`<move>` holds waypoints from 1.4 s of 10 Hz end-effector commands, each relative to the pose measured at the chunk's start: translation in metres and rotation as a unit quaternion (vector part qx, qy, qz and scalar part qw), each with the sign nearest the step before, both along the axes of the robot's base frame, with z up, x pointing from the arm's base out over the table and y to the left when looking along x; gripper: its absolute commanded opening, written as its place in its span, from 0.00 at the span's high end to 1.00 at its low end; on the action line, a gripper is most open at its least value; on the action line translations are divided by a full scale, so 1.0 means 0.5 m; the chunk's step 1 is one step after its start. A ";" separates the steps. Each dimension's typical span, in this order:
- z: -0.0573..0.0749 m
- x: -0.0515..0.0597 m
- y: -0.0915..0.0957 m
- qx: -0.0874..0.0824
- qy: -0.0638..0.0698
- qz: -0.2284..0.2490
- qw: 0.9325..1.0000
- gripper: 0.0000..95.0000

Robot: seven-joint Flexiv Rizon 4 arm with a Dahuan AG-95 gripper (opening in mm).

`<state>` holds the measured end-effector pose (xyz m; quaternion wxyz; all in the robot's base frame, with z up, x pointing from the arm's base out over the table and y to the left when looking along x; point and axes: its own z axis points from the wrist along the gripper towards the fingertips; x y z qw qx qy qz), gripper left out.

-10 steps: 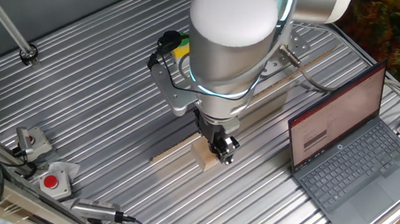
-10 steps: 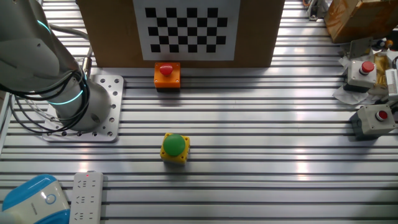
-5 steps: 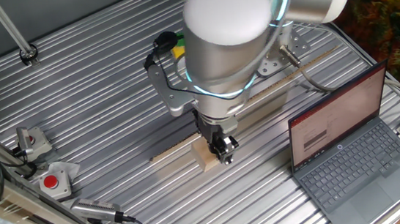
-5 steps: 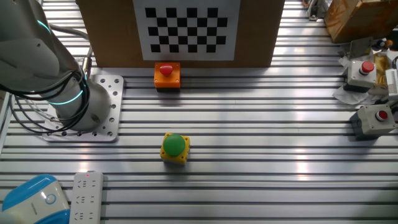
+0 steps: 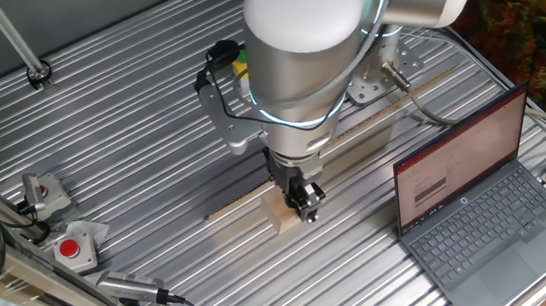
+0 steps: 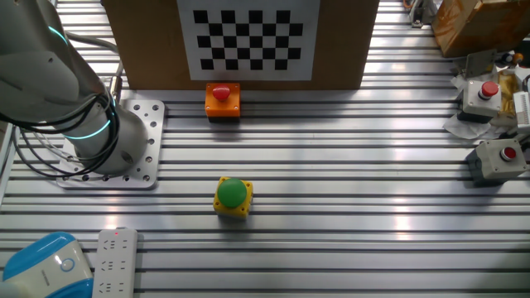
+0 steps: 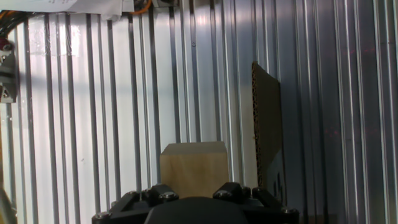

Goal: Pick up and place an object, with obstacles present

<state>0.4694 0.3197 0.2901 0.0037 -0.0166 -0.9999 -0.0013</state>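
The pale tan wooden block (image 5: 279,216) is held above the ribbed metal table, clear of the long cardboard panel. My gripper (image 5: 304,206) is well above the table, holding the block. In the hand view the block (image 7: 193,168) fills the middle just ahead of the black gripper body, and the fingertips are hidden. The jaws are closed on the block. The other fixed view shows neither block nor gripper.
An upright cardboard panel (image 7: 268,130) stands just right of the block. An open laptop (image 5: 478,194) sits to the right. Red button boxes (image 5: 73,247) lie at the left edge. An orange box with a red button (image 6: 222,98) and a yellow box with a green button (image 6: 233,195) stand near the arm's base (image 6: 108,145).
The arm's upper body has shifted slightly left. The gripper tip and the block stay almost where they were.
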 end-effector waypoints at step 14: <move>-0.112 0.036 0.007 0.002 0.003 -0.008 1.000 1.00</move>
